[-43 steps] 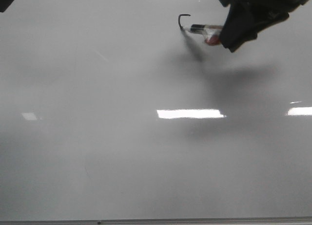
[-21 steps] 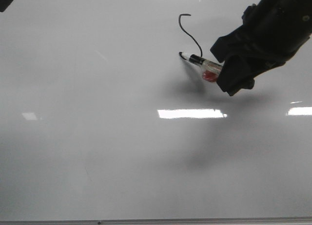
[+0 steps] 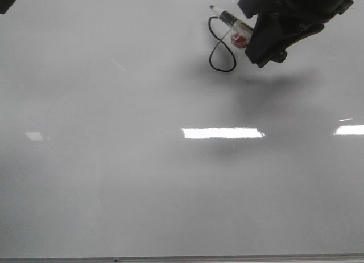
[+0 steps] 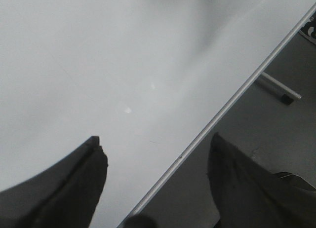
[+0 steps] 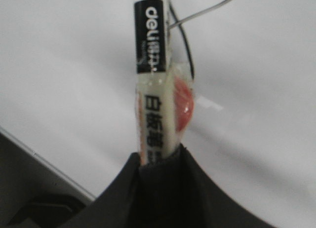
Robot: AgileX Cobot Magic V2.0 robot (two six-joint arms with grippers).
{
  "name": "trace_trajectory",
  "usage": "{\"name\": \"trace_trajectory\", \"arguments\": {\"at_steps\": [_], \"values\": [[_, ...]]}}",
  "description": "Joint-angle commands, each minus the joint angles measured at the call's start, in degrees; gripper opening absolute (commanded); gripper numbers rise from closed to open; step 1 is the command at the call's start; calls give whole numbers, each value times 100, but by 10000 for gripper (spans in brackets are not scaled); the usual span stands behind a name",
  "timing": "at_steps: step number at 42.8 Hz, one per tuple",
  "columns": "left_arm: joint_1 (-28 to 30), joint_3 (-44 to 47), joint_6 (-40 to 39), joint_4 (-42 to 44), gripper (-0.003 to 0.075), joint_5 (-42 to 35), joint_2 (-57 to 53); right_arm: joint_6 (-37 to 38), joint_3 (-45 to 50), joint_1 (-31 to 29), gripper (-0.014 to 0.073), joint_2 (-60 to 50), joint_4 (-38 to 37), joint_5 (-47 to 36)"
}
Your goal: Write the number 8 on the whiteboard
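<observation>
Number 8 point(image 3: 222, 45), not closed at its top loop yet, sits near the top of the whiteboard point(image 3: 142, 177), just right of centre, where the right end effector point(image 3: 259, 38) is clamped on a marker point(image 3: 232, 23), while the left end effector point(image 4: 153, 188) stays spread apart.

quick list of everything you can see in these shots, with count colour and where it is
whiteboard: one, glossy pale grey-white, fills the front view; thin grey frame along the near edge
number 8: one, thin black line, upper part of the board, just right of centre; bottom loop closed, the top part runs up under the marker
marker: one, clear barrel with black band and a red patch, tip at the top of the drawn line, held by the right gripper
light reflections: several, bright white, on the board's surface
left gripper: one, black, open, over the board's frame edge, holding nothing
right gripper: one, black, shut on the marker
</observation>
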Motion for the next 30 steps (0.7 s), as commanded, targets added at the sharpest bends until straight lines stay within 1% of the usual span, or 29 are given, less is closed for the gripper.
{"name": "trace_trajectory", "arguments": {"at_steps": [1,7,12,14,17,21,22,25,30], "values": [[20,-148,-45,-174,440,-329,-80,-91,-131,-3,-68,-407,-20,168],[20,-148,29,-201,440,-339,-80,-257,426,54,-68,-1092,-32,389],[-149,-159,749,-619,442,-351,-39,-736,841,193,-68,-1659,-32,733],[-319,-188,1071,-848,442,-338,33,-1001,909,282,-68,-1865,-32,1035],[-645,-326,1339,-1060,452,-282,209,-1499,940,461,-68,-2109,-8,1560],[-1230,-586,1555,-1060,519,-180,500,-1990,940,689,-68,-2413,185,2168],[-1350,-661,1593,-1060,540,-180,590,-2076,940,735,-68,-2447,235,2265],[-1722,-858,1695,-1060,567,-180,828,-2385,940,893,-68,-2612,402,2534],[-2232,-1222,1717,-1060,567,-166,1281,-2518,940,1012,-68,-2720,480,2800]]}}
